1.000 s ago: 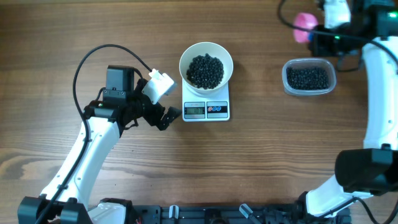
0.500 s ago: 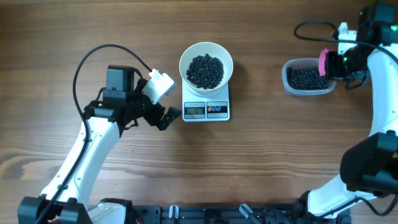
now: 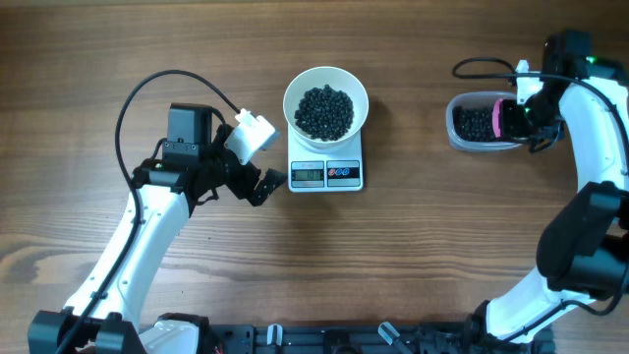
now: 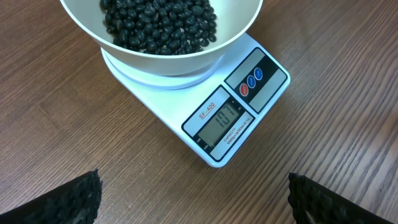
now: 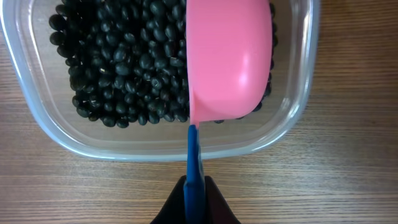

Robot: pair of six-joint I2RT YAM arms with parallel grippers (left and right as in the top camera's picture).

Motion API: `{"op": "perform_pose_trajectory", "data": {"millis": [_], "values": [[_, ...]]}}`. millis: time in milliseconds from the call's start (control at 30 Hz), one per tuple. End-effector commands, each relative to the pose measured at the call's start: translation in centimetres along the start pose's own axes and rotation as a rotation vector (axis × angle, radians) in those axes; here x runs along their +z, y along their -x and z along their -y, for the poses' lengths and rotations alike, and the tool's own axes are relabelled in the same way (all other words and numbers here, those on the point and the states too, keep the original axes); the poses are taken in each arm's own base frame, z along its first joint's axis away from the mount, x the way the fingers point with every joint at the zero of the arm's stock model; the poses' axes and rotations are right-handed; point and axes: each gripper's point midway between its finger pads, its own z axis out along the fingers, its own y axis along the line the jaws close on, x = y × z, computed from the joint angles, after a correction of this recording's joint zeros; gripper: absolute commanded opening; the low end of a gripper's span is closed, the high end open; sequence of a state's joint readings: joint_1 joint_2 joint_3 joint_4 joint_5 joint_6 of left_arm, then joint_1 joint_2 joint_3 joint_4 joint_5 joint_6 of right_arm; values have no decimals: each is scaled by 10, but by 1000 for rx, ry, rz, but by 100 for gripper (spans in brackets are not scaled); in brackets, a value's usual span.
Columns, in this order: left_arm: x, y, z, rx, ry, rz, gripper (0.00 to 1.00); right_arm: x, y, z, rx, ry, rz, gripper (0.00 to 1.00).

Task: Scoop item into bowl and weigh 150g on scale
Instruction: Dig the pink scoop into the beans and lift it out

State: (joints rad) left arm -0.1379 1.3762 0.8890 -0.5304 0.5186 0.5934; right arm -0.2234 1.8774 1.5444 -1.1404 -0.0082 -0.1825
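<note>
Beans (image 3: 324,110) already in bowl (image 3: 325,79) on scale (image 3: 327,174). Right gripper (image 5: 194,190) clenched on pink scoop (image 5: 229,59) over tub (image 5: 298,124); left gripper (image 3: 265,184) released, empty. Probably more scooping left.

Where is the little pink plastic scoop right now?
Far right in the overhead view: the pink scoop is held by the right gripper over the clear plastic tub of black beans.

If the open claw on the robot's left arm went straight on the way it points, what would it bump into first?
Most likely the scale, display end first: it lies straight ahead of the open left gripper. The bowl on it sits farther back. Height is hard to judge.
</note>
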Motion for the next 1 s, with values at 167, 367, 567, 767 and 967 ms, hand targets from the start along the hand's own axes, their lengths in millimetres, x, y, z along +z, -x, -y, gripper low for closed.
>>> {"op": "perform_pose_trajectory", "data": {"millis": [167,367,567,767,967], "values": [[0,-1,1,1,-10,3,100,22,-9,-40,-96,138,-80,4],[0,-1,1,0,-10,3,100,18,-12,-62,-80,270,-85,4],[0,-1,1,0,-9,4,100,15,-19,-65,-72,293,-114,4],[0,-1,1,1,-9,3,100,11,-27,-67,-48,340,-141,4],[0,-1,1,0,-9,4,100,7,-24,-54,28,408,-109,4]]}}
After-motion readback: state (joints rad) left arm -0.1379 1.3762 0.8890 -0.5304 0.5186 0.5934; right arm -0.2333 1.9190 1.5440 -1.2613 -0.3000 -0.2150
